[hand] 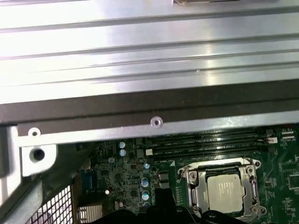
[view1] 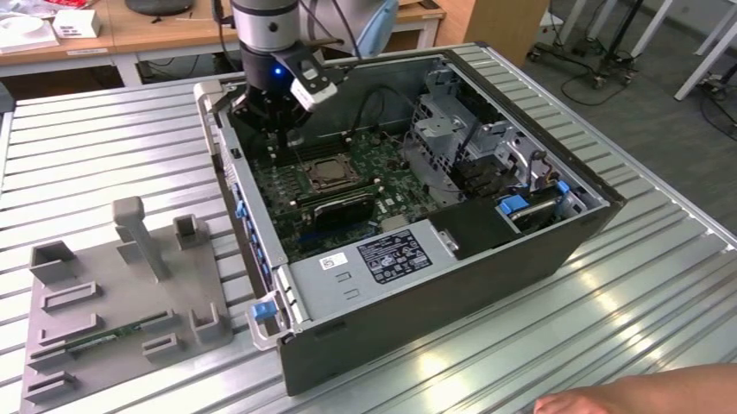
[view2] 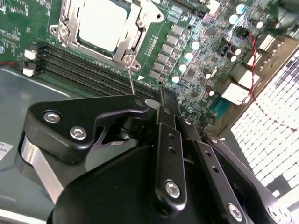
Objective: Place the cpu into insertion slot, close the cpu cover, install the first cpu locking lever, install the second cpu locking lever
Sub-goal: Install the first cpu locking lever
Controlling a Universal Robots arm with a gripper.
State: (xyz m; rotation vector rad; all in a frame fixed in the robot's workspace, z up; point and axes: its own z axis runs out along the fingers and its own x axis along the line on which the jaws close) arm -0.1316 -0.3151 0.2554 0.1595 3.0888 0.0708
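The open case point(view1: 461, 285) lies on the slatted table point(view1: 103, 147). The arm stands inside it, and the gripper point(view2: 170, 105) hangs low over the green board point(view2: 196, 42). Its fingers look pressed together, with nothing seen between them.

The slot point(hand: 183, 176) sits near, just beyond the fingertips rather than under them. The cover point(view2: 134, 29) lies flat on the slot and frames the cpu point(view2: 100, 25), whose pale top shows through the cut-out. Seating and covering therefore look done.

Closest to the tips is a thin lever point(view2: 131, 79), a bare wire rod rising from the slot's near corner toward the gripper, seemingly unlatched. I judge the step in hand to be the first lever. That calls for meeting the rod with the closed tips, pressing it down along the slot's edge and nudging it sideways under its catch. It should be done gently, since the springy wire could slip off the tips.
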